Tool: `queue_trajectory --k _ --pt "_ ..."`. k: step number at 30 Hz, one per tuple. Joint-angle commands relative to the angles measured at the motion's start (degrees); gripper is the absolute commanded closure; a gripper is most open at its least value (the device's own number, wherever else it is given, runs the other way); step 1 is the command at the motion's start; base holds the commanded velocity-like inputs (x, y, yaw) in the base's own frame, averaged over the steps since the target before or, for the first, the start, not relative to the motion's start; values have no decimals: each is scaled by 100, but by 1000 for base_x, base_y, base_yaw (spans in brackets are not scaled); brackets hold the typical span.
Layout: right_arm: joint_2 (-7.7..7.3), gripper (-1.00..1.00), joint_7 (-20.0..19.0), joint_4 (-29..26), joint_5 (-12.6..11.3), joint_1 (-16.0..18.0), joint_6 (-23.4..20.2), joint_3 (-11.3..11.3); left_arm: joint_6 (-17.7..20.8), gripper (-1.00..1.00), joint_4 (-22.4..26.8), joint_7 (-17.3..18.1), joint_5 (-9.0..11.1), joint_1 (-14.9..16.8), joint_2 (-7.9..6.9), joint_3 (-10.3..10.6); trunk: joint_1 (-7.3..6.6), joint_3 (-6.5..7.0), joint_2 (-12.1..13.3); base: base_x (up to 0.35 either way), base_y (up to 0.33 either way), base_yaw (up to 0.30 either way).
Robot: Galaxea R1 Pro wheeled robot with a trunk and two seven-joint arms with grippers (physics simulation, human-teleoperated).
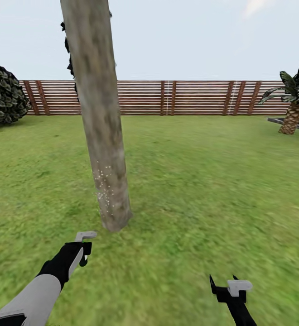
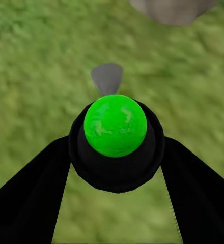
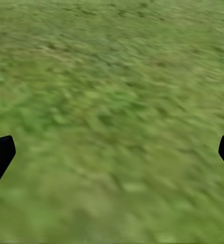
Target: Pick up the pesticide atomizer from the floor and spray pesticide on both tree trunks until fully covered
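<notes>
Left tool is clamped on the pesticide atomizer, its green top showing, aimed at the tree trunk at twelve o'clock. Whitish pesticide specks dot the lower bark. Right tool hangs spread and empty over the grass; no writing readable.

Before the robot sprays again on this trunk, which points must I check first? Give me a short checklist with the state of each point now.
1. Atomizer held in the left pincer: ok, both fingers close on its black collar, green cap between them.
2. Nozzle aimed at the tree trunk: cannot tell; the trunk base lies ahead in the left wrist view.
3. Pesticide on the trunk: not ok, whitish specks only low down, bark above bare.
4. Right pincer out of the way: ok, open over the grass.
5. Second tree covered: cannot tell.
</notes>
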State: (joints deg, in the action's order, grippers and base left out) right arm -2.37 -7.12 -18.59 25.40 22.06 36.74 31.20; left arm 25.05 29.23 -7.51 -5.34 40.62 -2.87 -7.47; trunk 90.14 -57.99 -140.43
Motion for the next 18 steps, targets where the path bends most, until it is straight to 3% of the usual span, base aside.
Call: queue_trajectory --k 1,18 --pt "0 -100 0 0 0 0 0 0 0 100 -1 4 -3 0 2 0 0 0 0 144 -269 277" --pt "0 -100 0 -3 0 0 0 0 0 100 4 2 -11 -2 6 0 0 12 0 141 -269 274"
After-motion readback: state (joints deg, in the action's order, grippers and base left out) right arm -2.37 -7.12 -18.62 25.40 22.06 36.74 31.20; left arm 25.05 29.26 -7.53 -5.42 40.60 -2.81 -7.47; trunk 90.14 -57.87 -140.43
